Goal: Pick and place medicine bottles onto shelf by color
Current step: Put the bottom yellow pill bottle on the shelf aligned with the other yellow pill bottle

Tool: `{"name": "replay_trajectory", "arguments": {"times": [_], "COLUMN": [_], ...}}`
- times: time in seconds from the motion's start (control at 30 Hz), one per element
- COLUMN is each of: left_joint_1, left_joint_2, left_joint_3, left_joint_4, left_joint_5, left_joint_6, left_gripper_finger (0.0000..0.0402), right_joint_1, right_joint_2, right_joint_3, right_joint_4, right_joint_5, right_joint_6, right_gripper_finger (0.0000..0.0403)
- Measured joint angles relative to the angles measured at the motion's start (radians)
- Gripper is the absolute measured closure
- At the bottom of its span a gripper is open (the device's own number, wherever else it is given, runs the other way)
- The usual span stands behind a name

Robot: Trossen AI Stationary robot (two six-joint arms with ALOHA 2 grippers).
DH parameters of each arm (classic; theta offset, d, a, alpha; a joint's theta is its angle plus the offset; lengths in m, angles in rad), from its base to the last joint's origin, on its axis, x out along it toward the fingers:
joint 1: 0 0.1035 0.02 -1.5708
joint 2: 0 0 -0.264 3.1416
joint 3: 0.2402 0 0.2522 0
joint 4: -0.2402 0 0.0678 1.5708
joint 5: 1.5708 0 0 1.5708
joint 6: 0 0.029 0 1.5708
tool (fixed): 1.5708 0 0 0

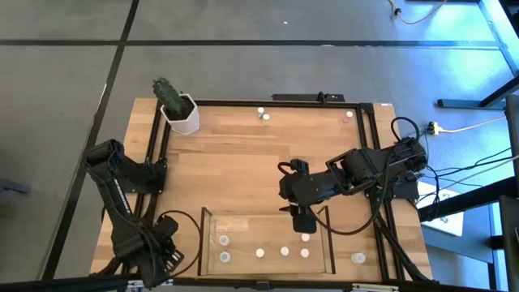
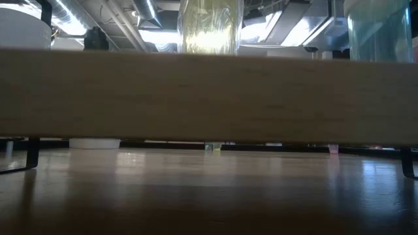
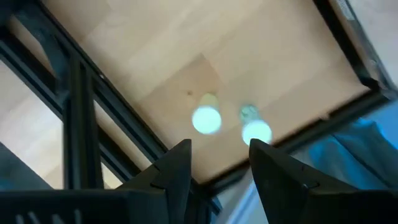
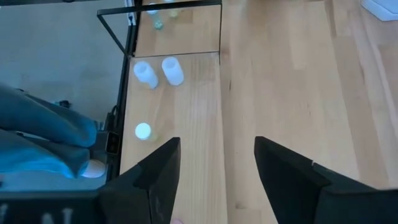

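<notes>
**Six bottles in the shelf, four still out on the tabletop**

Six medicine bottles stand inside the shelf [image 1: 204, 243], the clear-walled tray at the near edge of the tabletop [image 1: 243, 170]: two at its left end [image 1: 224, 241] [image 1: 224, 257], two in the near row toward the middle [image 1: 260, 253] [image 1: 285, 251], and two pinkish ones [image 1: 305, 252] near the right end. The right hand [image 1: 305, 230] hangs over the shelf's right part, just above one of the pinkish caps [image 1: 306, 238]; its fingers [image 4: 163, 165] stand apart with nothing between them. Outside the shelf, one bottle [image 1: 358, 259] sits just beyond its right wall, two stand at the far edge of the tabletop, and a pinkish one [image 1: 348, 117] is near the far right corner. A white pot with a cactus [image 1: 178, 109] occupies the far left corner. The left hand [image 3: 217, 163] waits at the near left corner, fingers apart and empty.
</notes>
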Motion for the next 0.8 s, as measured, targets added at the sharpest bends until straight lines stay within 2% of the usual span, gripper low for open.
{"name": "replay_trajectory", "arguments": {"times": [0.47,0.63,0.8], "left_joint_1": [-0.010,-0.010,-0.010], "left_joint_2": [0.021,0.021,0.021], "left_joint_3": [-0.072,-0.072,-0.072], "left_joint_4": [0.062,0.063,0.065], "left_joint_5": [0.016,0.017,0.017], "left_joint_6": [-0.004,-0.002,-0.002], "left_gripper_finger": [0.0247,0.0247,0.0247], "right_joint_1": [0.000,0.000,0.001], "right_joint_2": [0.000,0.000,0.000], "right_joint_3": [-0.003,-0.003,-0.004], "right_joint_4": [0.005,0.006,0.007], "right_joint_5": [-0.001,-0.082,-0.098], "right_joint_6": [-0.021,-0.073,-0.126], "right_gripper_finger": [0.0196,0.0196,0.0196]}}
